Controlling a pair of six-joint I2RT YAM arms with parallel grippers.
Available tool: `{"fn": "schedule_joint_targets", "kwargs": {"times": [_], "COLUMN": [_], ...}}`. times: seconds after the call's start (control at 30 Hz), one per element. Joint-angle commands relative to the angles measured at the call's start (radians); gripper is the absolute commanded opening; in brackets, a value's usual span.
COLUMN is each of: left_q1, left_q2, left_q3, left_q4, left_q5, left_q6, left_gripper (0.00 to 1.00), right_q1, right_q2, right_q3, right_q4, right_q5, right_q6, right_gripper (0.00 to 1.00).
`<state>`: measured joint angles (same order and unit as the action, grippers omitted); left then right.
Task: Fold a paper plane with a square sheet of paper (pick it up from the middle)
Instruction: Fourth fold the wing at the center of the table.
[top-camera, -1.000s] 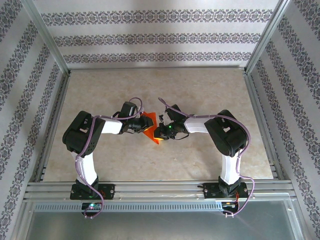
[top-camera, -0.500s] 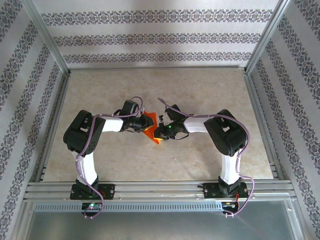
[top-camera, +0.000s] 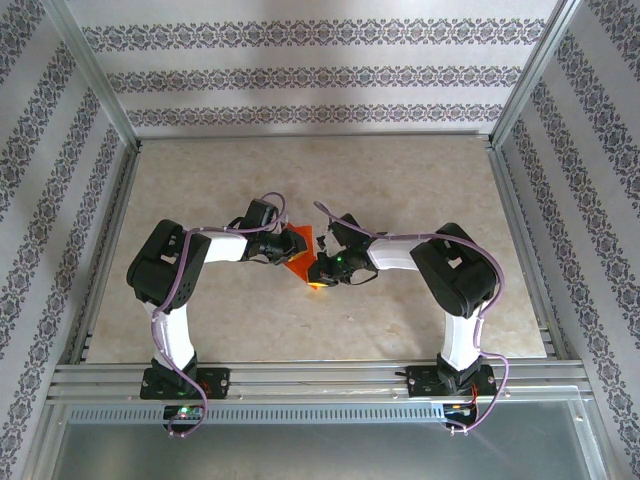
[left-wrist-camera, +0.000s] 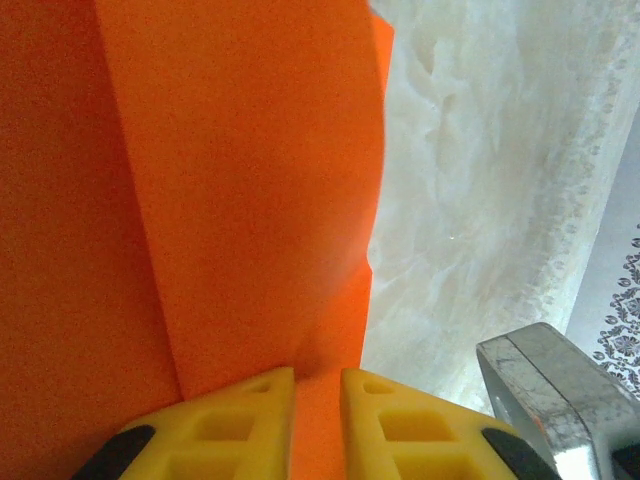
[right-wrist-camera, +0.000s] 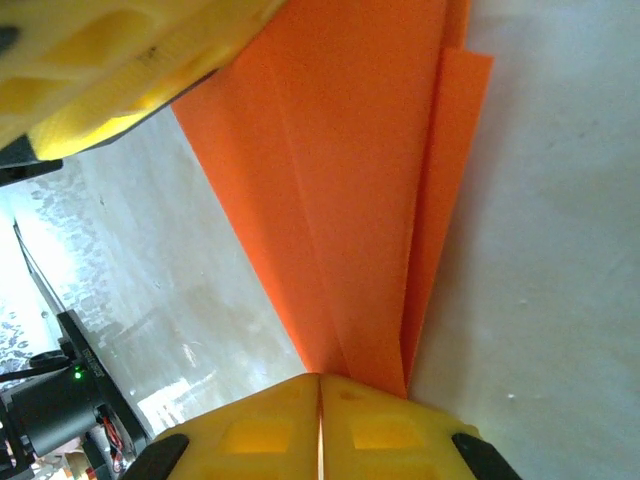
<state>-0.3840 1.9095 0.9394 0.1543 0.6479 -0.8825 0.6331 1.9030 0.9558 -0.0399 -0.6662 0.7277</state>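
The orange-red paper plane lies mid-table as a narrow, layered triangle between both grippers. In the left wrist view the paper plane shows long creases, and my left gripper stands on it with its jaws a narrow gap apart and orange paper showing in that gap. In the right wrist view the paper plane narrows to a point that runs under my right gripper, whose jaws are shut tight together over the tip. A yellow left finger rests on the wide end. No flat square sheet is visible.
The beige marble tabletop stretches round the paper, fenced by aluminium rails and patterned walls. A grey metal block sits close at the lower right of the left wrist view. Both forearms crowd the centre.
My right gripper has slid a little down and left along the paper toward its pointed end. The left gripper has stayed still on the paper.
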Motion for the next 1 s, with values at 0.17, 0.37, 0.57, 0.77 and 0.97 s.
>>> {"fn": "schedule_joint_targets", "kwargs": {"times": [0.17, 0.37, 0.57, 0.77, 0.97], "left_q1": [0.010, 0.008, 0.009, 0.009, 0.009], "left_q2": [0.057, 0.053, 0.051, 0.051, 0.049], "left_q3": [-0.009, -0.009, -0.008, -0.009, -0.007], "left_q4": [-0.137, -0.144, -0.140, -0.134, -0.133], "left_q5": [-0.071, -0.074, -0.068, -0.064, -0.058], "left_q6": [0.020, 0.020, 0.011, 0.001, -0.001], "left_gripper": [0.20, 0.20, 0.20, 0.20, 0.20], "right_q1": [0.011, 0.012, 0.009, 0.025, 0.048], "right_q2": [-0.043, -0.123, -0.170, -0.100, -0.040], "right_q3": [-0.012, -0.054, -0.033, 0.024, 0.060], "right_q4": [-0.045, -0.020, 0.003, -0.001, -0.010], "right_q5": [0.038, 0.072, 0.171, 0.202, 0.181], "right_q6": [-0.016, -0.001, 0.008, 0.009, -0.002], "right_gripper": [0.10, 0.10, 0.10, 0.10, 0.09]}}
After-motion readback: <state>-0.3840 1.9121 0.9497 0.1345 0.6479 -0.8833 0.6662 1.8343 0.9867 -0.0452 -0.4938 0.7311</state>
